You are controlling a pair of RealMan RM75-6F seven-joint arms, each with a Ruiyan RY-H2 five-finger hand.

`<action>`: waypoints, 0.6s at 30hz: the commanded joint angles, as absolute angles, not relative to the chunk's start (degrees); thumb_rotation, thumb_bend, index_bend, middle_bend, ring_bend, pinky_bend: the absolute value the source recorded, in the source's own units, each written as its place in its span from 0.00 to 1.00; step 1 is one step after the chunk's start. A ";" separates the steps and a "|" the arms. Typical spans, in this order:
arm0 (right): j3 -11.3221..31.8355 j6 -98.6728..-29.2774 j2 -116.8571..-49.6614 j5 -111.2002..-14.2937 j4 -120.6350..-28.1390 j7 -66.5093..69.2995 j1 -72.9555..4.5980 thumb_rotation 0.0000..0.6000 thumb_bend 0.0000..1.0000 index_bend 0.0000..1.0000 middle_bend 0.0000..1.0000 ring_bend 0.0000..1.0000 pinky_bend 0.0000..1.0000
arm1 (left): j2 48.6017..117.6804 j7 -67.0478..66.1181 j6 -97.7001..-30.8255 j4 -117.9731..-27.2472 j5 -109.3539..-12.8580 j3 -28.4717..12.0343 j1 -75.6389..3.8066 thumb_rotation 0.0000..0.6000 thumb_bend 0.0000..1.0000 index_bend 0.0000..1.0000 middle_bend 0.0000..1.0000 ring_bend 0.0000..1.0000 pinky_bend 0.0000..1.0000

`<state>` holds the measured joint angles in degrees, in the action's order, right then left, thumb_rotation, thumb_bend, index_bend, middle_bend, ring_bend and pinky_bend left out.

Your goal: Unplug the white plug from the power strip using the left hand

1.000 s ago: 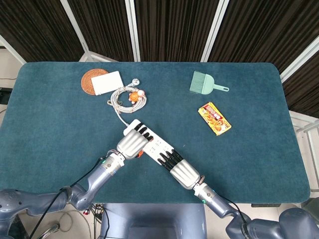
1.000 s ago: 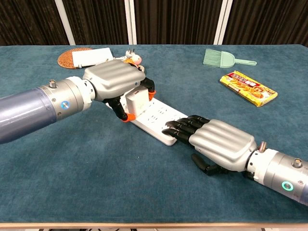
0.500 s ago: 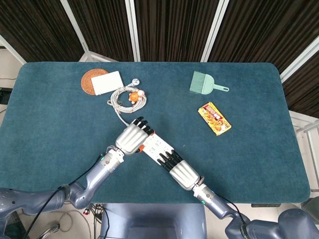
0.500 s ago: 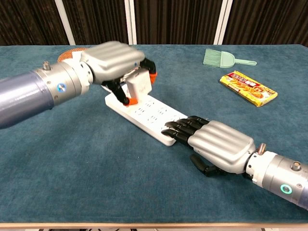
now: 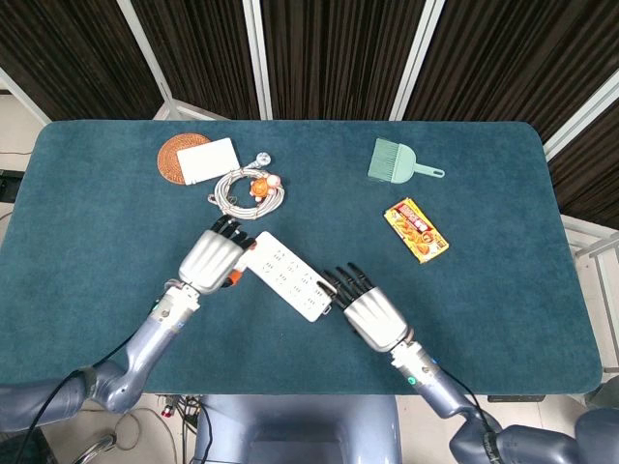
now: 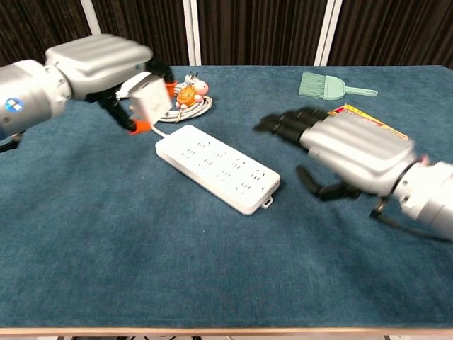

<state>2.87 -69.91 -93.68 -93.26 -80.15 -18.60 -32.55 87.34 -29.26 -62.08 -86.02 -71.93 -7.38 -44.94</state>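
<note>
The white power strip (image 5: 287, 275) (image 6: 218, 167) lies slantwise on the teal table, all its sockets bare. My left hand (image 5: 211, 257) (image 6: 106, 63) hovers above the table to the left of the strip's far end and grips the white plug (image 6: 149, 100), which is free of the strip. In the head view the plug is hidden under the hand. My right hand (image 5: 366, 311) (image 6: 347, 145) is lifted off the strip's near end, to its right, with fingers spread and nothing in them.
A coiled white cable (image 5: 246, 188) with an orange toy lies behind the strip. A coaster with a white card (image 5: 198, 158) sits at the back left. A green brush (image 5: 399, 162) and a snack packet (image 5: 416, 230) lie to the right.
My left hand has carried the plug up and to the left, away from the strip. My right hand has lifted off the strip's near end and moved right. The strip stayed where it was.
</note>
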 commanded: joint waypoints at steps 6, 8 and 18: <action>4.62 -75.23 -83.84 -91.14 -87.15 -19.56 -28.22 1.00 0.73 0.01 0.07 0.03 0.05 | 86.50 -27.35 -62.47 -82.59 -68.79 -3.52 -39.86 1.00 0.20 0.45 0.45 0.19 0.13; 4.59 -76.07 -82.48 -90.72 -87.70 -19.94 -27.33 1.00 0.66 0.00 0.07 0.02 0.05 | 86.55 -27.71 -62.03 -81.86 -67.43 -3.26 -39.19 1.00 0.12 0.42 0.39 0.16 0.10; 4.80 -82.84 -75.94 -88.10 -90.66 -18.10 -21.05 1.00 0.56 0.00 0.00 0.00 0.00 | 84.59 -26.06 -65.72 -81.54 -64.90 -4.27 -34.97 1.00 0.09 0.20 0.19 0.06 0.02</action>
<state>4.74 -82.14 -76.71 -88.72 -90.13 -18.80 -21.87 85.18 -26.71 -65.03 -81.17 -64.84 -4.03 -35.66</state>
